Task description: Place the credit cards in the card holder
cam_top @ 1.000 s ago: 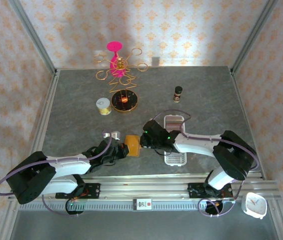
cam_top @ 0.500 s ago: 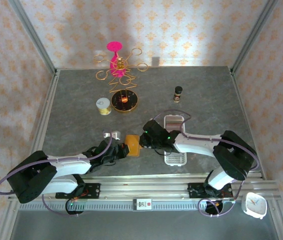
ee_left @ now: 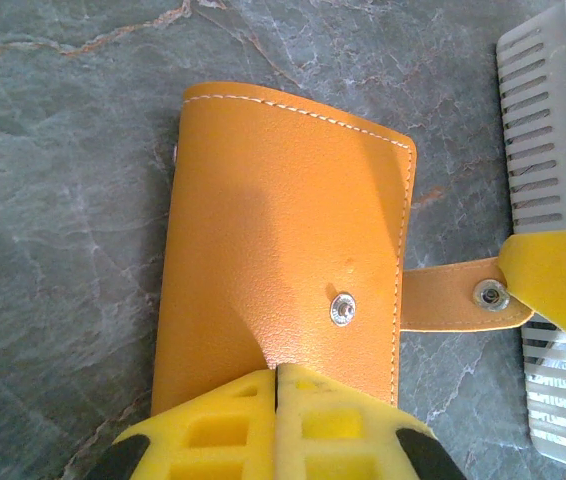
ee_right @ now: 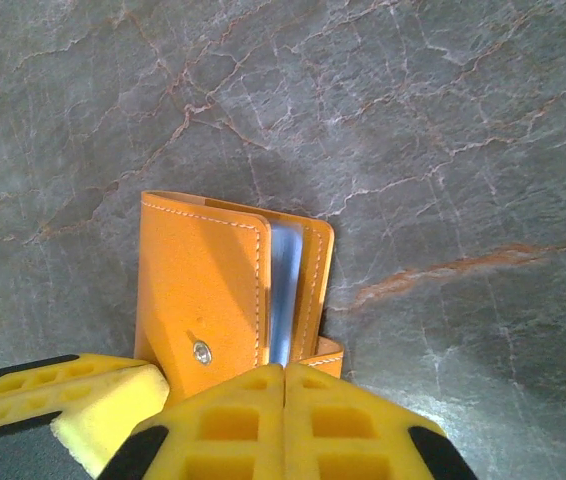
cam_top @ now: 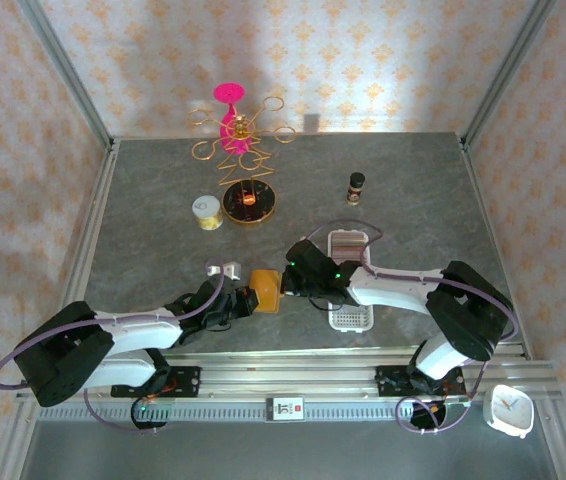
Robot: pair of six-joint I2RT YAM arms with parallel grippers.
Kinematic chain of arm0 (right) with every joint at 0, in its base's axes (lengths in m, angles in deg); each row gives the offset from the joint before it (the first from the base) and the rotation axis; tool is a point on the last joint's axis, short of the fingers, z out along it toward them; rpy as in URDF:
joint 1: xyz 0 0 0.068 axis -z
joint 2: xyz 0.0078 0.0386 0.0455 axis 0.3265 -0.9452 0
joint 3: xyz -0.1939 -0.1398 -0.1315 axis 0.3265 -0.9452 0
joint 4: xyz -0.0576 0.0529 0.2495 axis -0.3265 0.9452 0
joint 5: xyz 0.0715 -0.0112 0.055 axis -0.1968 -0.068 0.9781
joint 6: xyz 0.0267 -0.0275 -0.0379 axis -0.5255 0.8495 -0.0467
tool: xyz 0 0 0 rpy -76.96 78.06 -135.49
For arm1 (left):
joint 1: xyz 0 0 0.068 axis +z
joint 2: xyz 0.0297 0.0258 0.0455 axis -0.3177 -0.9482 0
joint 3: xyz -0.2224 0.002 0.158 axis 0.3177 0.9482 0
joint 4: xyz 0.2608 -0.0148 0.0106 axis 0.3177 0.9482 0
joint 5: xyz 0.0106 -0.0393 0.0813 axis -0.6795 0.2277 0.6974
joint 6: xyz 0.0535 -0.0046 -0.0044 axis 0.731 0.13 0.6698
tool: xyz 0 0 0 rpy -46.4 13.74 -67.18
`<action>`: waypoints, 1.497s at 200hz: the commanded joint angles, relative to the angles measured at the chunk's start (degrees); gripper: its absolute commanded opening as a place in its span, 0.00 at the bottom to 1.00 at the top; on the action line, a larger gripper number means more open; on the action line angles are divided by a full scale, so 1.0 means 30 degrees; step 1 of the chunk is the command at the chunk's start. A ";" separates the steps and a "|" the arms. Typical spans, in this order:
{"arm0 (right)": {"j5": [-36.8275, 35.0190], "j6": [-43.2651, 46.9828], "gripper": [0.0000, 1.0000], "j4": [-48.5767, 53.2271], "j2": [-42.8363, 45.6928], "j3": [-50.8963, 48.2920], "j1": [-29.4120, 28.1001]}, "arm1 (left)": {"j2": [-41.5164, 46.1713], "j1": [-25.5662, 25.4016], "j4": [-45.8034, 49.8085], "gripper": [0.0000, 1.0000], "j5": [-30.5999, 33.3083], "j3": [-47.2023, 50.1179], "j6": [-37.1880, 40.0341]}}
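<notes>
Nearest, the left pincer (ee_left: pixel 276 375) is pinched tight on the near edge of the small orange leather-like folding wallet (ee_left: pixel 283 220) — it sits mid-way across the grey veined tabletop (ee_left: pixel 53 150). The right pincer (ee_right: pixel 283 372) is clamped on its closing tab (ee_left: pixel 443 297); a pale bluish card (ee_right: pixel 283 285) peeks from inside — a white slotted plastic tray (ee_left: pixel 548 130) lies just beside.

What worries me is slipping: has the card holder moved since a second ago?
No. From above, the card holder sits just as far left of the white slotted tray.
</notes>
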 commanded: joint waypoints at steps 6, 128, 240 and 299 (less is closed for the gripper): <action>0.0042 -0.0486 0.00 -0.0926 0.0000 0.0147 -0.0320 | -0.0448 -0.0077 0.0989 0.00 0.0052 0.0595 0.0031; 0.0392 -0.0326 0.00 -0.1344 -0.3588 0.2092 -0.1151 | -0.0319 -0.0091 0.0802 0.00 -0.0123 0.0714 -0.0087; 0.0233 -0.1329 0.00 -0.2878 -0.3486 0.1460 -0.1213 | -0.0454 -0.0072 0.0587 0.00 -0.0176 0.0802 -0.0072; 0.0215 -0.1464 0.00 -0.3276 -0.3313 0.1234 -0.1216 | -0.0406 -0.0061 0.0566 0.00 -0.0170 0.0860 -0.0117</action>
